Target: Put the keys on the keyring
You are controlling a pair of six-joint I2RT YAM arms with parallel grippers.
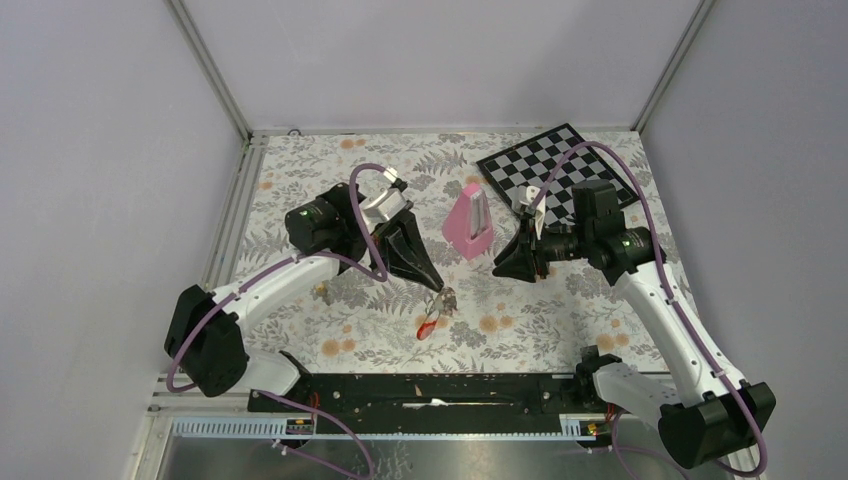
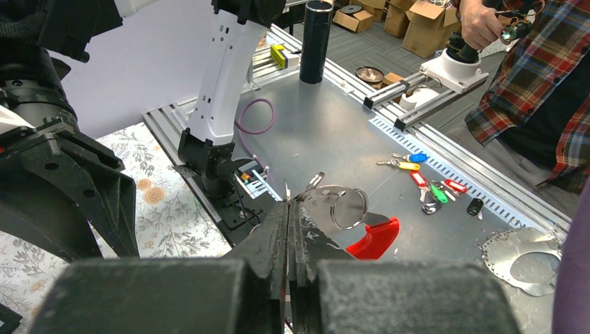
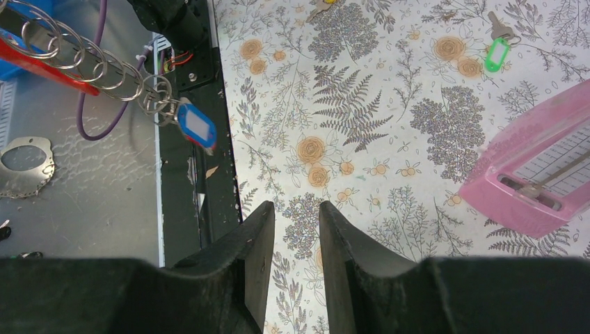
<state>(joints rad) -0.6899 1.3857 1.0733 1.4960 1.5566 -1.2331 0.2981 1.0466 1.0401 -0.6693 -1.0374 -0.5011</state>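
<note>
My left gripper (image 1: pixel 435 285) (image 2: pixel 289 205) is shut on the keyring (image 1: pixel 430 322), which hangs from its tip above the table's front middle. The left wrist view shows the keyring's grey side with a wire ring (image 2: pixel 348 207) and its red bar (image 2: pixel 374 238) just past the jaws. In the right wrist view the keyring (image 3: pixel 42 57) carries several wire rings (image 3: pixel 94 66) and a blue-tagged key (image 3: pixel 197 129). A green-tagged key (image 3: pixel 495 52) lies on the floral cloth. My right gripper (image 1: pixel 498 268) (image 3: pixel 297 209) stands open and empty to the keyring's right.
A pink metronome-shaped pyramid (image 1: pixel 468 222) (image 3: pixel 536 174) stands between the two arms. A checkerboard (image 1: pixel 555 170) lies at the back right. Several coloured-tag keys (image 2: pixel 428 182) lie on the metal bench beyond the table's front rail (image 1: pixel 430 390). A person (image 2: pixel 536 90) stands there.
</note>
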